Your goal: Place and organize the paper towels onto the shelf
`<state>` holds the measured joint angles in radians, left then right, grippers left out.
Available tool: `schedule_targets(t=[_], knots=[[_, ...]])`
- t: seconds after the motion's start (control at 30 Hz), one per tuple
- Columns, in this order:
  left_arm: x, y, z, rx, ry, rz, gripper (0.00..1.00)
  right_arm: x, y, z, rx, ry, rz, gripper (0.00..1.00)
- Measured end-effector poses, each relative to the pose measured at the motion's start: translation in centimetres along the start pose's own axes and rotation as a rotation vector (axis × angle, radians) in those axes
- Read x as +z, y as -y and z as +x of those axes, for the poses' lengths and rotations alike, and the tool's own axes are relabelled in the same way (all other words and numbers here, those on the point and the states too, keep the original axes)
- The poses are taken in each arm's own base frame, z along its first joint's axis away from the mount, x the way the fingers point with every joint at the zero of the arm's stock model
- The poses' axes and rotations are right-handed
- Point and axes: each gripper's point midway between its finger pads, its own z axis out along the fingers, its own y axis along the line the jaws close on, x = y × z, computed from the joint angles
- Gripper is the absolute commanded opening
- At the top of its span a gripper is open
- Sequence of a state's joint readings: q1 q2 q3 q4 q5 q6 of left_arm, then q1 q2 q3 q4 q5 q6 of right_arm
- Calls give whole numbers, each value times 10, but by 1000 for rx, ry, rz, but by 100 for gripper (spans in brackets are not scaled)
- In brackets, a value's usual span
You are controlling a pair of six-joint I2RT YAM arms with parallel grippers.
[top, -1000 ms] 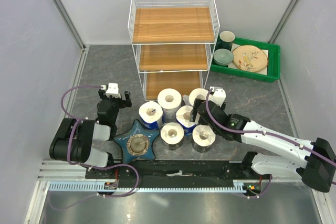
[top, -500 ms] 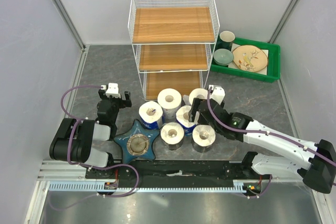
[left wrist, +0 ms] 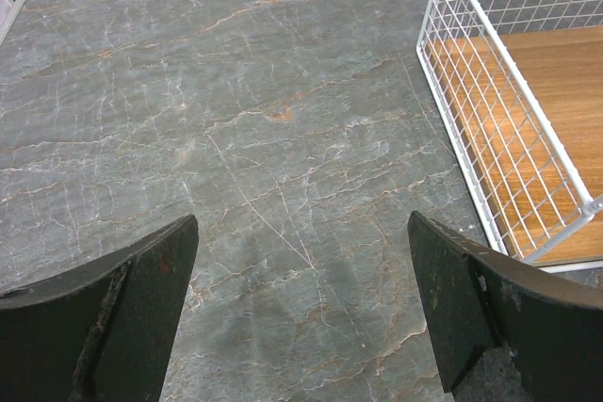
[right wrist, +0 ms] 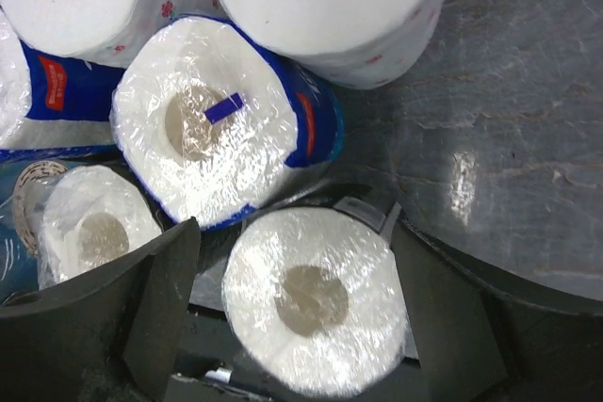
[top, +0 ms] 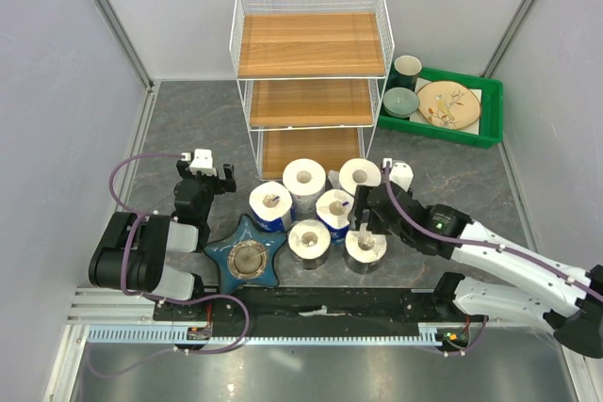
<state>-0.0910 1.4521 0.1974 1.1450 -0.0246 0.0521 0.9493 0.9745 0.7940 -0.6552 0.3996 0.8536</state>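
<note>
- The right claw is wide open w/ nothing in it. Its two fingers stand one on each side of the front-right white paper roll in dark wrap, not squeezing it.
- The left claw is wide open too and empty. It hangs over the grey stone table, by a corner of the tall white wire shelf with brown wood boards.
- All six paper rolls sit bunched on the table in front of the shelf. None is on a board yet (so the job has hardly begun, I think).
- What could go wrong: the rolls are packed tight. The blue-and-white wrapped roll is right up against the front-right one. A finger going down could bump it or pinch its wrap, b/c there's hardly a gap.
- The other dark-wrapped roll is just beside the left finger. A shove could knock it toward the blue star-shaped dish.
- The plastic wrap looks slippy and the roll looks soft. A weak squeeze might drop it; a hard one might squash it.
- Diff vs. a sec ago: the right arm pulled back toward the near edge. It was over the back-right white roll, hiding part of it. Now that roll shows whole. Left arm and rolls: same spots.
</note>
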Motion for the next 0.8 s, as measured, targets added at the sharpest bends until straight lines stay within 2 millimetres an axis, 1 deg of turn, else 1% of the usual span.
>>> schedule_targets(t=[0.17, 0.23, 0.3, 0.47, 0.67, 0.8], knots=[[0, 0, 0, 0, 0, 0, 100, -33, 10, -6, 62, -4, -5, 86], [0, 0, 0, 0, 0, 0, 100, -42, 15, -5, 83, -9, -4, 85], [0, 0, 0, 0, 0, 0, 99, -49, 21, 0, 98, -28, 6, 84], [0, 0, 0, 0, 0, 0, 100, -53, 30, 17, 98, -102, 36, 83], [0, 0, 0, 0, 0, 0, 99, -46, 45, 43, 79, -177, 81, 83], [0, 0, 0, 0, 0, 0, 100, -43, 52, 51, 83, -188, 97, 82]])
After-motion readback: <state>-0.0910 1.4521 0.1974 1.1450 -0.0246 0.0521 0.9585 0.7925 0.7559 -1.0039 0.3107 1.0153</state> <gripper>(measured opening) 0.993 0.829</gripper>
